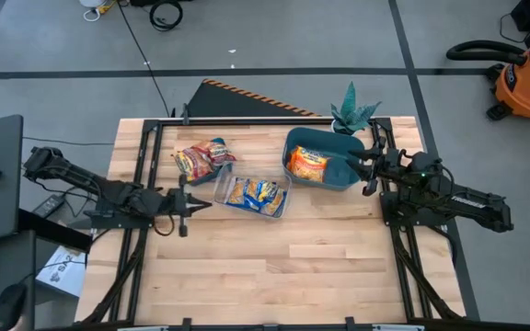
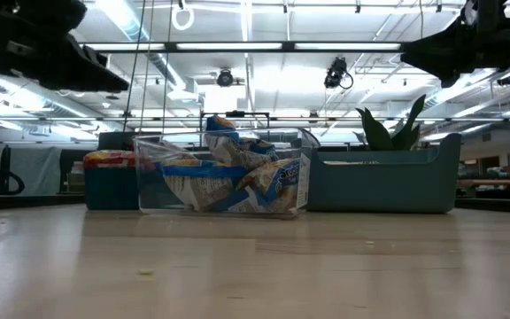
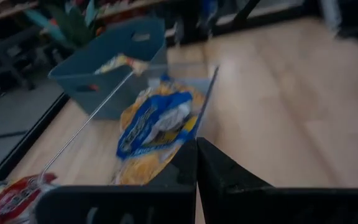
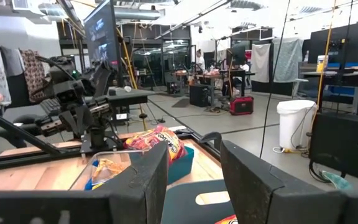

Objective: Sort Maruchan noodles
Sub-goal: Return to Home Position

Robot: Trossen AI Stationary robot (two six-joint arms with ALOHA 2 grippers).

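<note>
Fingers on the left gripper (image 1: 188, 204): pressed together, holding nothing. The left wrist view shows the two dark tips (image 3: 222, 180) meeting at a thin seam. The gripper hovers over the bench (image 1: 293, 267) on the left side, just beside the clear tray (image 2: 147, 199) and pointing at it.

Right gripper (image 1: 368, 171): fingers (image 4: 145, 174) spread, clear gap between them, also empty. It sits at the right end of the large teal bin (image 1: 339, 175), about over the rim.

Noodles, going outward:
- blue-and-yellow packets (image 1: 254, 193) are in the clear tray, mid-bench
- orange packets (image 1: 307, 164) are in the large teal bin
- red packets (image 1: 203, 158) are heaped in the small blue bin (image 2: 109, 186) at the back left, spilling over its rim so the bin barely shows from above

No loose packet on the bare bench that I can see from overhead.

My read: sorting looks complete and each colour has its own container. The step in hand is the retreat to rest, not another pick.

Next move needs no grasp. Each arm just has to fold back to its own side. The right one is already well above the bin rim, so it needs no lift to clear it before swinging out. The left one has open bench behind it and only needs to back away from the tray.
</note>
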